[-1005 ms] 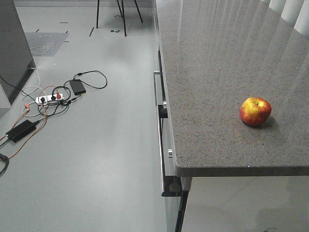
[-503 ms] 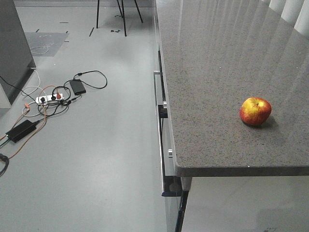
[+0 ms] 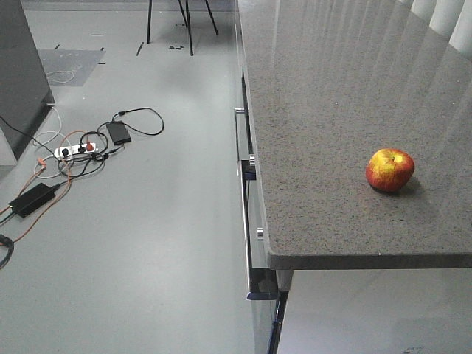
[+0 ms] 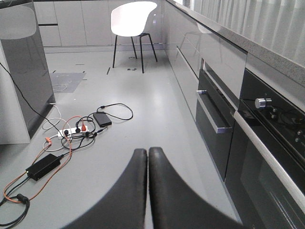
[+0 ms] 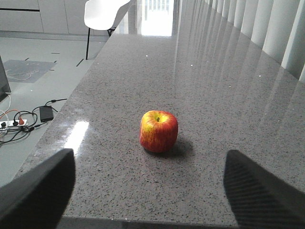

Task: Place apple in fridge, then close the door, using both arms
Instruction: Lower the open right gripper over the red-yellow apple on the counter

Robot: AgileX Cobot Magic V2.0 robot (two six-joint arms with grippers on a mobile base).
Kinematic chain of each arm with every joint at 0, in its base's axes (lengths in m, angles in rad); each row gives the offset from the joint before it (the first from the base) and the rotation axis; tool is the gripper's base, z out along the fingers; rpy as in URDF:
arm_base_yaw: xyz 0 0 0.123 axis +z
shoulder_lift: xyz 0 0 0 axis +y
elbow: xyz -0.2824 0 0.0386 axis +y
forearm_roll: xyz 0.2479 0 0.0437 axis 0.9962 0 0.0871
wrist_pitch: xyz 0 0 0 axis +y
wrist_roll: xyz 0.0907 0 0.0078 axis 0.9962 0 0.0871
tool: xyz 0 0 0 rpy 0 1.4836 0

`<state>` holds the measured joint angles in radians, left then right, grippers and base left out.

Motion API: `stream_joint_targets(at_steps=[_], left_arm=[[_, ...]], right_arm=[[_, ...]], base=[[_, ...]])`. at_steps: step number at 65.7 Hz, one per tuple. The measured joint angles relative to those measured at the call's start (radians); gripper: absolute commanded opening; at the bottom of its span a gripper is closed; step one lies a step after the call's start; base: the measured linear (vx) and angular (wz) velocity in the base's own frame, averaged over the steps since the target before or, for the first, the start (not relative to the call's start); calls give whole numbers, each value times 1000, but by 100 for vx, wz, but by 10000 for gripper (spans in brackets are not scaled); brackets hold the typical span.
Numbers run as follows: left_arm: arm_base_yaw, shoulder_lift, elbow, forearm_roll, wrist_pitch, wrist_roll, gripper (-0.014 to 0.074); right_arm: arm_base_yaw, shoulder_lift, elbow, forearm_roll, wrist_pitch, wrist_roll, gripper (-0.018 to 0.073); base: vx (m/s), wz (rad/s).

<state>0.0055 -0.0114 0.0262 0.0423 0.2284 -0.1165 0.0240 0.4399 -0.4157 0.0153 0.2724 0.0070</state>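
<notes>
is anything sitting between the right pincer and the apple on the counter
Nothing visible does. The apple sits alone on the grey speckled countertop, straight ahead of the open right pincer, with only countertop surface between them.

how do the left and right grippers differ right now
The left gripper is shut, fingers together; the right gripper is wide open. The left gripper looks over the floor; the right gripper faces the apple on the countertop. Both are black and hold nothing.
</notes>
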Motion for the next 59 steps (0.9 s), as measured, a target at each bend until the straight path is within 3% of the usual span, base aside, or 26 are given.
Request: stream_joint_targets(at_steps=[27,46,59], left_arm=[[0,0,0,0,0,0,-6],[0,0,0,0,0,0,-6],[0,0,0,0,0,0,-6]], right_arm=[[0,162,-121,3,35,-7,640],[0,488,-403,21,43,-7,631],[0,735,-620,22,136,-7,620]], base=[[0,0],[0,0],[0,0]])
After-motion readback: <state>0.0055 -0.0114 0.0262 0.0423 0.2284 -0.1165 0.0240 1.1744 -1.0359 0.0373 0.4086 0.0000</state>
